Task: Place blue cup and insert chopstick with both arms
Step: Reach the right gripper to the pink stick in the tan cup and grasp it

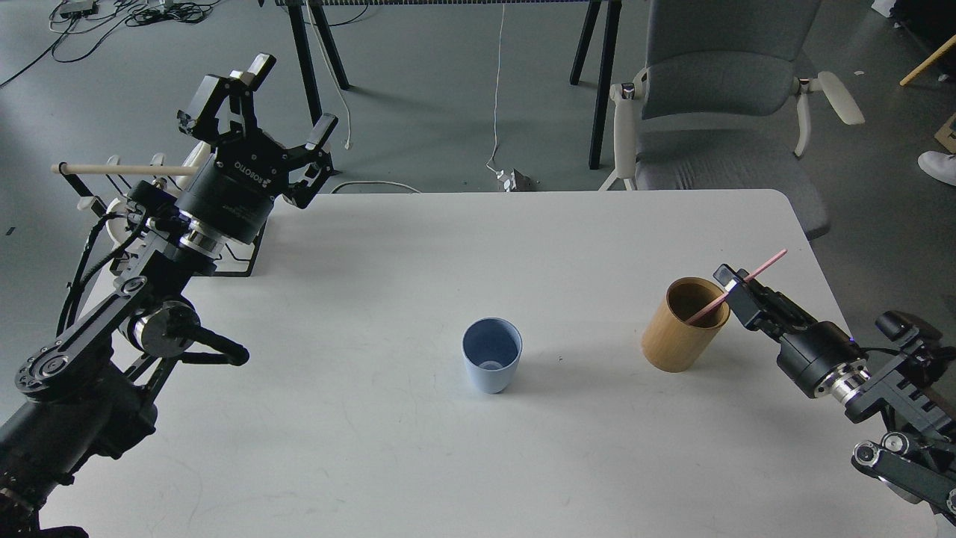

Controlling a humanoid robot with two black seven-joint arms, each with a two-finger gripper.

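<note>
Low at frame centre, blue cup [491, 364] upright, empty. Right gripper [736, 290] part-open at chopstick [736, 288] inside tan cylinder [686, 325]: lift straight, then tip in. Upper left, left gripper [287, 112] spread wide, empty.

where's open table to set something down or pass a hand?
Bare: the table in front of the blue cup, between cup and left hand, and behind the cup. Crowded: the right side, where the right hand is part-open at the chopstick over the wooden cylinder.
</note>
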